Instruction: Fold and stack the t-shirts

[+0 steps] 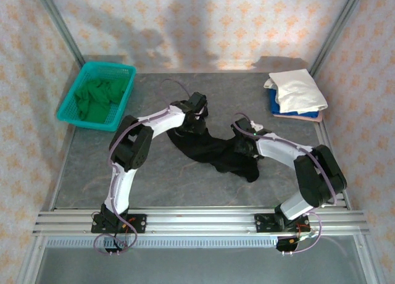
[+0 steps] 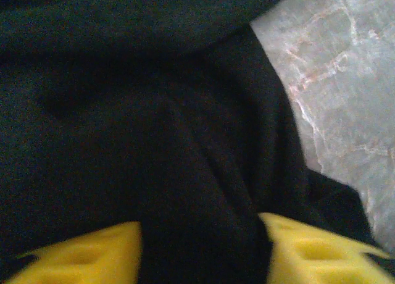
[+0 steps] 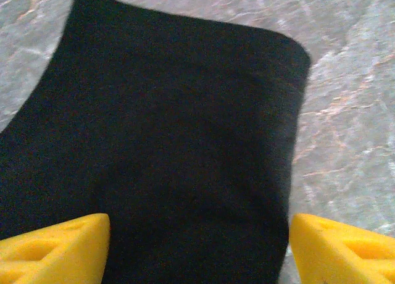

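Two grippers on black t-shirt (image 1: 216, 153), crumpled mid-table, long axis far-left to near-right; left gripper (image 2: 200, 241) closing on far-left end, right gripper (image 3: 197, 234) fingers apart, straddling flat right end.

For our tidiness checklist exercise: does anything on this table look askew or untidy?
Yes. The black t-shirt lies bunched mid-table, unfolded, and the white t-shirt sits crooked atop the stack at far right.

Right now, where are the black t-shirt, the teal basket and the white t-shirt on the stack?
black t-shirt (image 1: 216, 151), top external view, on its crumpled middle.
teal basket (image 1: 125, 96), top external view, on its right wall.
white t-shirt (image 1: 299, 89), top external view, on its top surface.
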Controlling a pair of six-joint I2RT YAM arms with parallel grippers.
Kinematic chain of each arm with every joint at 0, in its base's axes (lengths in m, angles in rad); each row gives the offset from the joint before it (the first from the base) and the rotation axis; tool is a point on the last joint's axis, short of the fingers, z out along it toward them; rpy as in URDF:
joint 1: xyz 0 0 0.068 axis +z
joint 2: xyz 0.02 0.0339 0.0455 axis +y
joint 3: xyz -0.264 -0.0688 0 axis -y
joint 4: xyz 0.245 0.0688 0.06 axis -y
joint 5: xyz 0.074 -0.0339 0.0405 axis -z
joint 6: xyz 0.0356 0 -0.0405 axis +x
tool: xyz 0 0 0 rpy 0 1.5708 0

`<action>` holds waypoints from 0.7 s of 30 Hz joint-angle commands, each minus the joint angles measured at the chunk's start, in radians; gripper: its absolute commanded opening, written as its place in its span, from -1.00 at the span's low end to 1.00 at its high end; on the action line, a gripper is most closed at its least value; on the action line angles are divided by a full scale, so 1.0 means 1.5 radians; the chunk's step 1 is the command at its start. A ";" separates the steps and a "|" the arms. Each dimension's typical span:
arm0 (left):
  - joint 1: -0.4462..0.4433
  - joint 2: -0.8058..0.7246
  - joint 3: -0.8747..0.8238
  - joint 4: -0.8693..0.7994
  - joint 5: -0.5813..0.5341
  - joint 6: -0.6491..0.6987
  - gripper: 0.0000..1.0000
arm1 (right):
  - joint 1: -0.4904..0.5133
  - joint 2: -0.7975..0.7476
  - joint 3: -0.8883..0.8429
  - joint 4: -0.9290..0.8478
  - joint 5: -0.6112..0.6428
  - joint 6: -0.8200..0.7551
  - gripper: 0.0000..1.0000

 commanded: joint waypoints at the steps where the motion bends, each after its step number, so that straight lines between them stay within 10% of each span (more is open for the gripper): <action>1: 0.029 -0.053 -0.046 0.026 0.059 0.001 -0.40 | -0.004 0.027 0.009 -0.047 0.051 0.028 0.50; 6: 0.065 -0.108 -0.085 0.043 0.107 -0.004 -1.00 | -0.016 0.065 0.030 -0.026 0.021 0.032 -0.16; 12: 0.111 -0.169 0.048 -0.039 0.095 0.013 -1.00 | -0.046 0.025 0.170 -0.044 0.010 -0.012 -0.82; 21: 0.178 -0.239 0.357 -0.184 0.029 0.030 -1.00 | -0.100 -0.037 0.503 -0.134 0.086 -0.103 -1.00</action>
